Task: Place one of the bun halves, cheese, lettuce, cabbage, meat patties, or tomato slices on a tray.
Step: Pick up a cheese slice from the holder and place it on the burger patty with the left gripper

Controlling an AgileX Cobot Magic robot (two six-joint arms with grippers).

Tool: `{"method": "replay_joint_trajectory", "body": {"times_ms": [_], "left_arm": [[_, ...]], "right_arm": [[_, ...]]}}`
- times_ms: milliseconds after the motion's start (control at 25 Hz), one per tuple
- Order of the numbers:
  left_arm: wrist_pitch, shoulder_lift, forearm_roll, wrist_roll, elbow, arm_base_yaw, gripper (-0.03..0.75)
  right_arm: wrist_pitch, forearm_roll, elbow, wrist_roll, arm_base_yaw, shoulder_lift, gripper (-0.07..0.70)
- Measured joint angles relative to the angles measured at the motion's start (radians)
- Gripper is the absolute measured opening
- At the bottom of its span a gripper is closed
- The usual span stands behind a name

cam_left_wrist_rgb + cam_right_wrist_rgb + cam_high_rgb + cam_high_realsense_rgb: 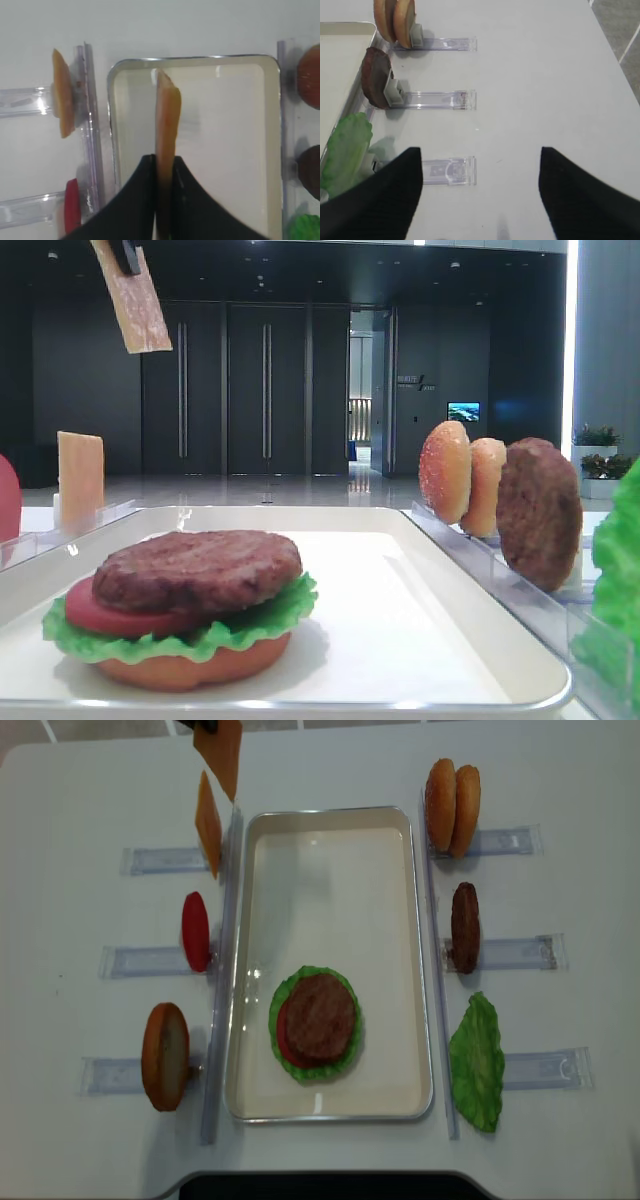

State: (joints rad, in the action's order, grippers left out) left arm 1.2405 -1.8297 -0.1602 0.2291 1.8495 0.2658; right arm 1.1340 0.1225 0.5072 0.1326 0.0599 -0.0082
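The left gripper (pixel 165 167) has its jaws pinching a cheese slice (pixel 166 125) by one edge, so the slice hangs edge-on above the far end of the white tray (pixel 118 150). From the low front view the same slice (pixel 139 302) dangles tilted, high over the tray's left side. A second cheese slice (pixel 208 823) stands upright in a clear rack on the desk (pixel 80 800), just left of the tray.

On the tray sits a partial burger: a bottom bun (pixel 190 665), lettuce (pixel 180 640), a tomato slice (pixel 95 615) and a meat patty (pixel 198 568) stacked on top.

The right gripper (pixel 480 200) hovers over bare desk right of the tray, its jaws spread apart and holding nothing. Near it stand two bun halves (pixel 452 807), another patty (pixel 465 926) and a lettuce leaf (pixel 476 1063) in their racks.
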Motion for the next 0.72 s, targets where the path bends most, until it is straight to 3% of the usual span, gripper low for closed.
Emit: {"method": "replay_joint_trajectory", "body": {"times_ms": [480,720], "left_arm": [[0.001,0.097,-0.365,-0.187,-0.188,0.001,0.035],[-0.001,0.126,-0.422,-0.273,-0.339,0.001,0.035]], "right_arm": [[0.000,0.000,0.000,0.000,0.000,0.000,0.472],[0.000,0.000,0.000,0.000,0.000,0.000,0.472]]}}
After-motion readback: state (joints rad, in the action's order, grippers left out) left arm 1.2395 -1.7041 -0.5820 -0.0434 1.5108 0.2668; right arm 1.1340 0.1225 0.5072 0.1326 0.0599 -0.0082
